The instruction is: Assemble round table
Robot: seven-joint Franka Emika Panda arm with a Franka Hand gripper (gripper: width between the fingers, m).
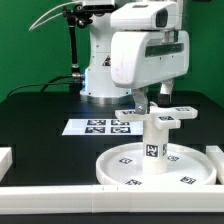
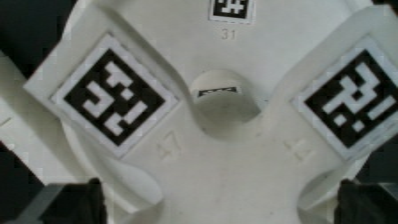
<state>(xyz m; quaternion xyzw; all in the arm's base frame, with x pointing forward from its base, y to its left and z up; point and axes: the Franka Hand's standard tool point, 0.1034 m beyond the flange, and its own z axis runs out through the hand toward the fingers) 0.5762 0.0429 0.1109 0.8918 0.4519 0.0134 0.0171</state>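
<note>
The large round disc (image 1: 185, 172) lies flat on the black table near the front, toward the exterior view's right. The short cylindrical leg (image 1: 152, 150) stands upright at its middle. The cross-shaped foot piece (image 1: 160, 117) sits on top of the leg. My gripper (image 1: 147, 104) hangs straight above the foot piece. The wrist view is filled by the foot piece (image 2: 217, 150), its tagged arms spreading around a round hub (image 2: 217, 95). My gripper (image 2: 217, 206) is open, and its dark fingers (image 2: 75, 205) stand on either side of the centre of the cross.
The marker board (image 1: 93, 126) lies behind the disc near the robot base. White blocks border the work area at the exterior view's left (image 1: 5, 158), right (image 1: 215, 155) and front (image 1: 60, 195).
</note>
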